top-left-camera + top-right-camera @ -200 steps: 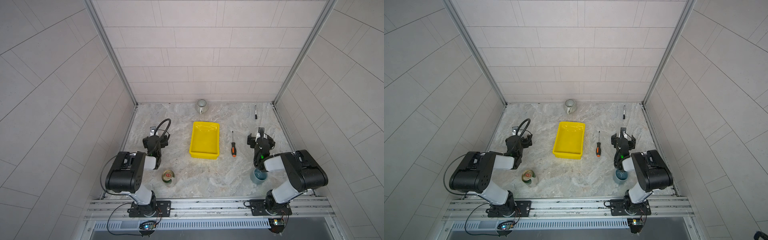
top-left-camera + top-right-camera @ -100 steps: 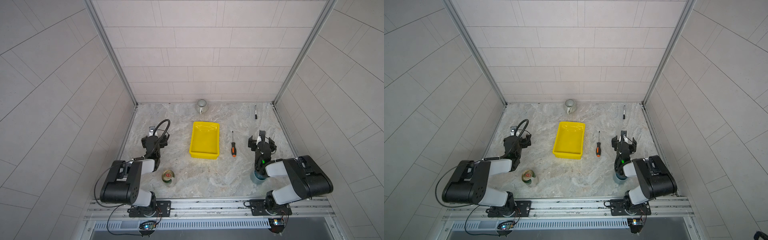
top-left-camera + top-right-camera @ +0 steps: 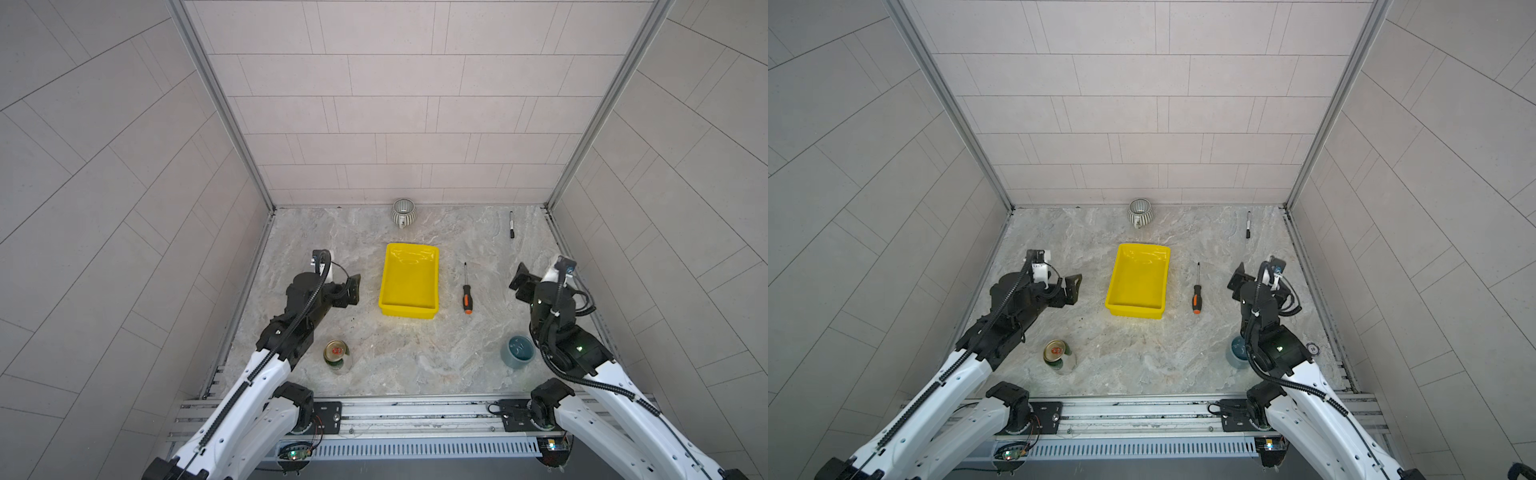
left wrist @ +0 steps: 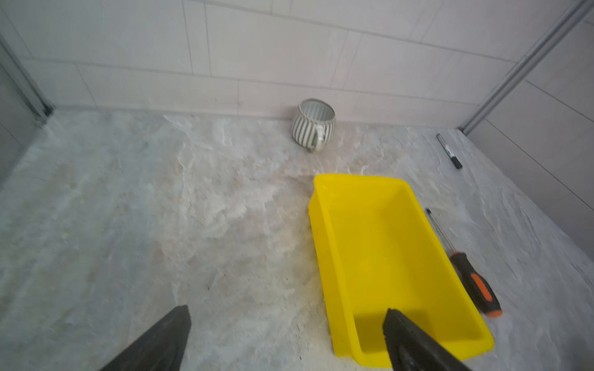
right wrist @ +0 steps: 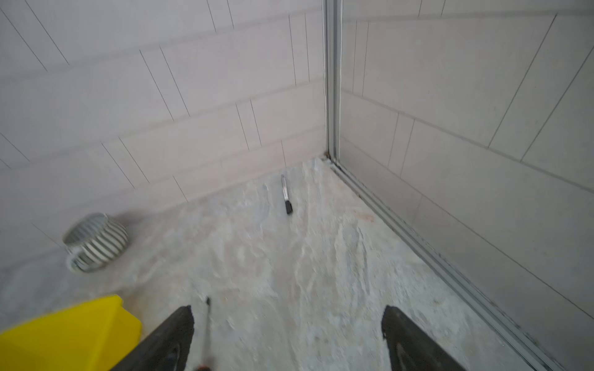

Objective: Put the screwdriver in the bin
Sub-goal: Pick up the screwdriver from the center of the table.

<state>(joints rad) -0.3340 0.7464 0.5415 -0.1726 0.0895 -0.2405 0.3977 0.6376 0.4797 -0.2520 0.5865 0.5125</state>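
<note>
The screwdriver point(image 3: 467, 291) point(image 3: 1197, 291) lies flat on the marble table, shaft toward the back wall and orange butt toward the front. It rests just right of the yellow bin point(image 3: 409, 311) point(image 3: 1133, 311), apart from it. The bin holds nothing. My right gripper point(image 3: 524, 286) point(image 5: 287, 308) hovers open to the right of the screwdriver; in the right wrist view the shaft point(image 5: 207, 318) runs beside one finger, apart from it. My left gripper point(image 3: 349, 291) point(image 4: 286, 310) is open left of the bin point(image 4: 324, 244), with both fingers clear of it.
A striped mug point(image 3: 403, 212) stands at the back wall and a black marker pen point(image 3: 511, 224) lies at the back right. A can point(image 3: 336, 352) sits front left, a blue-grey cup point(image 3: 517, 351) front right beside my right arm. Tiled walls close three sides.
Both arms have unfolded and risen from their low folded pose. The right jaws have stayed open. Screwdriver and bin have not moved.
</note>
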